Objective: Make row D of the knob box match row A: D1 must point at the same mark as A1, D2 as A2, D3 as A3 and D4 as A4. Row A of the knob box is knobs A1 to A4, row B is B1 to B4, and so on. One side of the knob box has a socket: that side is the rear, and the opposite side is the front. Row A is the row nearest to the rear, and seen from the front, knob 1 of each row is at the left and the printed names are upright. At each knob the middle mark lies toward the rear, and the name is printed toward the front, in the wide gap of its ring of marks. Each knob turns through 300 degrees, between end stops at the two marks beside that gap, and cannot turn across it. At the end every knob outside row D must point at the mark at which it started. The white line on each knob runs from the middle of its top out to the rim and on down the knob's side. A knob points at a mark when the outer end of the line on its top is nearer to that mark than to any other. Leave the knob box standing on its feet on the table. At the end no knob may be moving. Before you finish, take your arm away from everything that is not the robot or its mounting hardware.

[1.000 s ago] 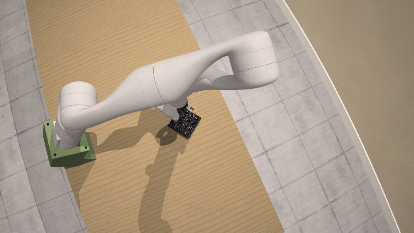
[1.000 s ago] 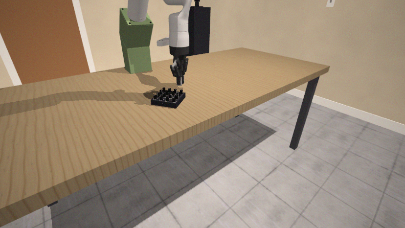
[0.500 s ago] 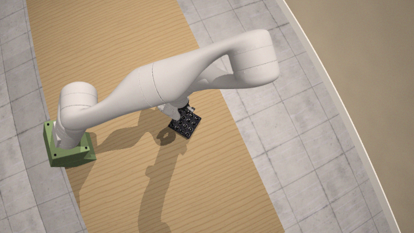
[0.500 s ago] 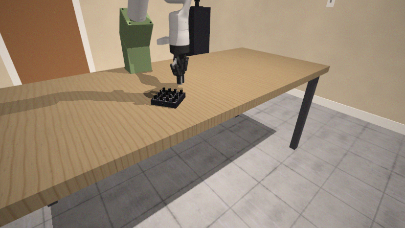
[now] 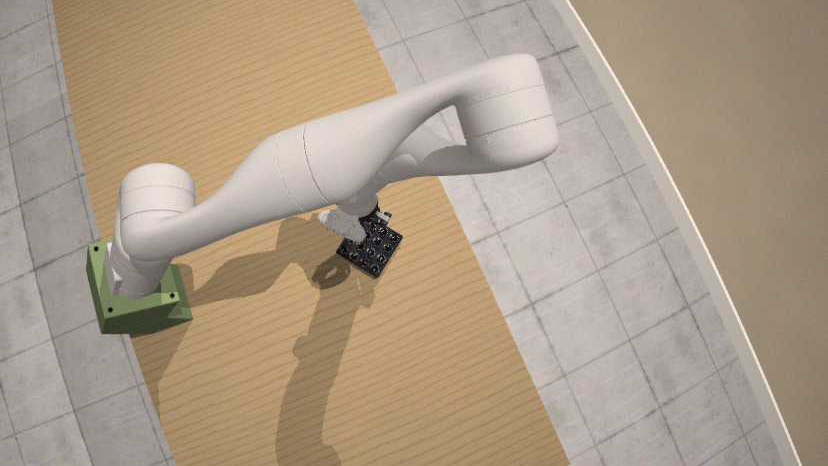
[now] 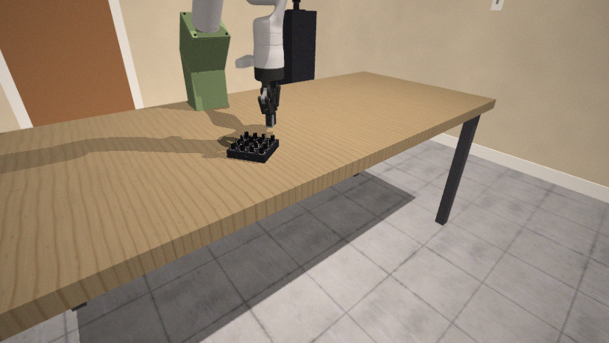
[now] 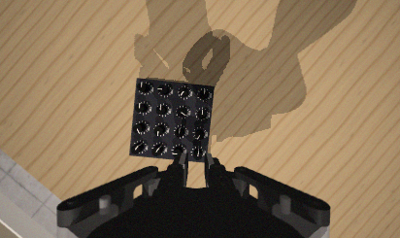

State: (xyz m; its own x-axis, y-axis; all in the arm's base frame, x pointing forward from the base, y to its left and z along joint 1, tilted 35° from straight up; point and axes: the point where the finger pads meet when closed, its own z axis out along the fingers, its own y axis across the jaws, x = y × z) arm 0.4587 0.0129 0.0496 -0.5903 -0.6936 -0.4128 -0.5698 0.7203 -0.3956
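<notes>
The black knob box point(image 5: 373, 248) point(image 6: 255, 149) point(image 7: 170, 119) stands flat on the wooden table point(image 5: 213, 70) point(image 6: 359, 110) point(image 7: 73, 60), with four rows of small black knobs with white lines. My gripper point(image 6: 271, 124) point(image 7: 196, 161) hangs a little above the box, over its corner nearest the wrist camera. Its fingers stand a narrow gap apart and hold nothing; bare table shows between them in the wrist view. In the overhead view the arm hides the fingers and part of the box. The printed names are too small to read.
The arm's green base point(image 5: 137, 308) point(image 6: 204, 65) stands at the table's far long side. A tall black box point(image 6: 299, 45) stands behind the arm. The table's long edge point(image 6: 314, 177) lies close beside the knob box.
</notes>
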